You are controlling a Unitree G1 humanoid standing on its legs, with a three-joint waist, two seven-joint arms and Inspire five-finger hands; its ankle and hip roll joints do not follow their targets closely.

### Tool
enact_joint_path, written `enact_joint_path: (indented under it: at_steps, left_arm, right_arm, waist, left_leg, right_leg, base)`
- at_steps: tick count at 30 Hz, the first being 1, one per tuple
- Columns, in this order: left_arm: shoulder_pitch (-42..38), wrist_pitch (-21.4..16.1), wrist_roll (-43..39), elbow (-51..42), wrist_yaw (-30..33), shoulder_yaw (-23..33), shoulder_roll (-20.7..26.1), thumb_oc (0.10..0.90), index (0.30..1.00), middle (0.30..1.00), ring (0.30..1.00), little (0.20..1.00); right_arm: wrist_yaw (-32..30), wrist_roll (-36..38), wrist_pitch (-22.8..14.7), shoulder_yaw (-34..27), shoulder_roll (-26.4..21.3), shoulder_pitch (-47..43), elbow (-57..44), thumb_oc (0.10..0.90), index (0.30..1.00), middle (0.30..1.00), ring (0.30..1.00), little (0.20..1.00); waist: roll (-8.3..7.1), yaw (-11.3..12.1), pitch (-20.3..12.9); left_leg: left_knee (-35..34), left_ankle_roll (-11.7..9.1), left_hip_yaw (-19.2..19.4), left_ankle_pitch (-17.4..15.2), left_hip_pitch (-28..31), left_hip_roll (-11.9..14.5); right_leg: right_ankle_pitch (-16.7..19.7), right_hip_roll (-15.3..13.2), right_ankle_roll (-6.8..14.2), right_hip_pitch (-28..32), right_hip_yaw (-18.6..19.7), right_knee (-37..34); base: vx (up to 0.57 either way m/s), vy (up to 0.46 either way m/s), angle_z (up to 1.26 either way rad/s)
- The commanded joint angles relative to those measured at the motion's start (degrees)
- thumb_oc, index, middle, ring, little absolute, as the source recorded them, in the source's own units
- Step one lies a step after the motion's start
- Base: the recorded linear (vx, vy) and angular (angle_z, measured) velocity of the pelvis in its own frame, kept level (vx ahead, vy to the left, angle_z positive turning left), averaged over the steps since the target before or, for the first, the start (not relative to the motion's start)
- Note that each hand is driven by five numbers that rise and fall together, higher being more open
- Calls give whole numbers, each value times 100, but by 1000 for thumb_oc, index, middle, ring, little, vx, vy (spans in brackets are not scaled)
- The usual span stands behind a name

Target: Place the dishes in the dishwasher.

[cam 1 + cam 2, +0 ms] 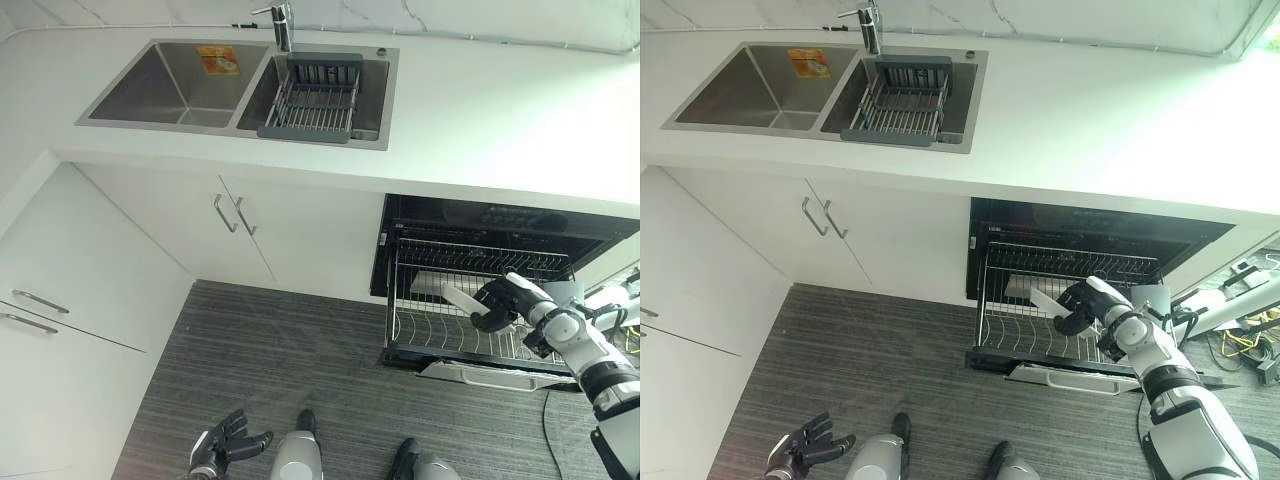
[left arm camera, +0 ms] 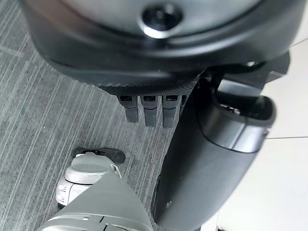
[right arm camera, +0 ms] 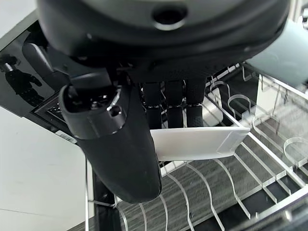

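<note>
Over the pulled-out dishwasher rack (image 1: 440,335) the right hand (image 1: 497,303) grips a white dish (image 3: 197,143) – not yet slotted among the wires – while the left hand (image 1: 222,441) hangs relaxed and empty near the floor (image 1: 290,350)

Dish (image 3: 197,143) over dishwasher rack (image 1: 440,330), right of sink (image 1: 180,85).

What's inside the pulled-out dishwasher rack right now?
The right hand holds a white dish over the wire rack. Another white dish and a grey-blue item are already in the rack; the hand and dish hide part of the rack.
</note>
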Motion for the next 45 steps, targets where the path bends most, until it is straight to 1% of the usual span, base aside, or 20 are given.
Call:
enact_joint_path:
  at_steps: [1,6,8,11,13,14,15,18,19,20,23,25,27,32,34,37,39,40,41,45]
  left_arm:
    - [-40,-387,-286,-357,1,-166,186,800,900,900,900,900]
    - [-87,-423,-374,-432,36,-267,188,800,900,900,900,900]
    - [-135,-449,-377,-458,136,-309,180,800,900,900,900,900]
    - [-134,-486,-369,-546,251,-314,196,800,900,900,900,900]
    - [-203,-687,-173,-573,624,-338,231,800,900,900,900,900]
    - [-244,-885,-30,-593,915,-346,262,800,900,900,900,900]
    - [-260,-952,30,-642,1101,-345,286,800,900,900,900,900]
    - [-319,-1148,237,-849,1381,-379,360,800,900,900,900,900]
    - [-351,-1325,393,-917,1454,-442,363,800,900,900,900,900]
    - [-374,-1398,520,-1018,1523,-525,409,800,900,900,900,900]
    - [-381,-1449,557,-1233,1645,-695,500,800,900,900,900,900]
    - [-435,-1482,521,-1342,1679,-780,546,800,900,900,900,900]
    - [-465,-1558,486,-1366,1727,-872,549,800,900,900,900,900]
    - [-491,-1596,367,-1478,1730,-964,588,800,900,900,900,900]
    - [-521,-1616,319,-1473,1715,-988,600,800,900,900,900,900]
    - [-566,-1607,234,-1515,1699,-1004,614,800,900,900,900,900]
    - [-587,-1590,189,-1544,1685,-1007,618,800,900,900,900,900]
    - [-604,-1566,177,-1550,1681,-1009,607,800,900,900,900,900]
    - [-614,-1583,169,-1525,1657,-1023,595,800,900,900,900,900]
    - [-627,-1551,145,-1524,1581,-1003,591,800,900,900,900,900]
  right_arm:
    - [-516,-127,-409,254,-415,-1143,-78,400,300,300,300,300]
    - [-693,-286,-446,394,-453,-1437,38,400,300,300,300,300]
    - [-753,-464,-455,493,-456,-1562,112,400,300,300,300,300]
    - [-830,-479,-412,624,-458,-1616,126,400,300,300,300,300]
    - [-924,-539,-400,667,-414,-1717,256,400,300,300,300,300]
    - [-1206,-723,-448,697,-381,-1725,313,400,300,300,300,300]
    - [-1350,-803,-459,726,-373,-1728,317,400,300,300,300,300]
    - [-1773,-1009,-442,803,-310,-1822,292,400,300,300,300,300]
    - [-1970,-1148,-503,884,-280,-1911,313,400,300,300,300,300]
    - [-2126,-1200,-563,922,-292,-1968,326,400,300,300,300,300]
    - [-2592,-1402,-625,961,-235,-1961,287,400,300,300,300,300]
    - [-2960,-1539,-530,1035,-151,-2015,291,400,300,300,300,300]
    - [-3163,-1649,-490,1068,-98,-2053,330,400,300,300,300,300]
    - [-3303,-1681,-438,1162,3,-2139,428,400,300,300,300,300]
    - [-3232,-1656,-431,1176,59,-2202,486,400,300,300,300,300]
    - [-2905,-1406,-383,1264,125,-2237,535,400,300,300,300,300]
    - [-2608,-1139,-245,1274,173,-2224,565,400,300,300,300,300]
    - [-2565,-1117,-219,1269,190,-2200,585,544,516,516,516,516]
    - [-2448,-1002,-174,1250,214,-2191,648,800,900,900,900,900]
    - [-2210,-820,-64,1156,289,-2126,722,800,900,900,900,900]
  waist:
    - [-97,74,-118]
    - [-41,80,-19]
    - [-16,95,31]
    - [3,99,59]
    - [49,115,113]
    - [71,125,144]
    - [79,133,153]
    - [131,169,209]
    - [158,185,243]
    - [174,202,272]
    - [201,218,323]
    - [238,231,380]
    - [271,239,421]
    - [349,263,502]
    - [380,275,542]
    - [402,276,617]
    - [408,273,657]
    - [409,269,671]
    - [411,272,687]
    - [389,267,710]
  left_leg:
    - [441,-137,-372,-543,-266,160]
    - [441,-142,-379,-529,-346,152]
    - [441,-139,-397,-524,-398,140]
    - [441,-133,-412,-519,-432,122]
    - [441,-142,-414,-530,-458,118]
    - [441,-141,-431,-532,-468,103]
    - [441,-139,-446,-532,-476,90]
    - [441,-141,-475,-524,-551,43]
    - [441,-141,-484,-517,-599,28]
    - [441,-142,-506,-515,-639,15]
    - [441,-125,-527,-530,-682,-14]
    - [441,-111,-534,-536,-742,-42]
    - [441,-102,-541,-536,-797,-58]
    - [441,-93,-558,-527,-905,-98]
    - [441,-90,-569,-520,-955,-112]
    - [441,-89,-575,-503,-1027,-118]
    - [441,-92,-574,-489,-1061,-117]
    - [441,-93,-570,-480,-1076,-114]
    - [441,-91,-578,-476,-1091,-116]
    - [441,-99,-570,-471,-1103,-109]
  right_leg:
    - [148,-137,611,274,307,-531]
    - [162,-148,604,177,345,-531]
    - [171,-155,596,123,362,-531]
    - [167,-160,590,89,376,-531]
    - [153,-167,582,66,382,-531]
    - [160,-181,586,56,376,-531]
    - [160,-187,589,54,372,-531]
    - [167,-215,593,-7,368,-531]
    - [174,-228,587,-48,369,-531]
    - [185,-239,592,-83,372,-531]
    - [189,-257,603,-123,374,-531]
    - [190,-262,598,-181,387,-531]
    - [203,-278,601,-237,390,-531]
    - [228,-307,605,-352,417,-531]
    - [240,-320,604,-401,419,-531]
    - [256,-325,600,-478,437,-531]
    - [265,-323,594,-513,447,-531]
    - [271,-322,592,-525,451,-531]
    - [276,-327,589,-537,446,-531]
    - [282,-322,593,-555,446,-531]
  base:
    - [-45,11,-2]
    - [-13,7,-2]
    - [-17,5,-1]
    - [0,0,0]
    - [0,0,0]
    - [0,0,0]
    - [0,0,0]
    - [-13,3,0]
    - [-45,4,3]
    - [-51,-8,5]
    - [-20,-14,5]
    - [-42,-2,2]
    - [-45,1,3]
    - [-23,11,1]
    - [-36,15,-1]
    - [-47,4,-1]
    - [-44,10,-1]
    - [-46,14,0]
    - [-37,10,1]
    - [-21,2,0]
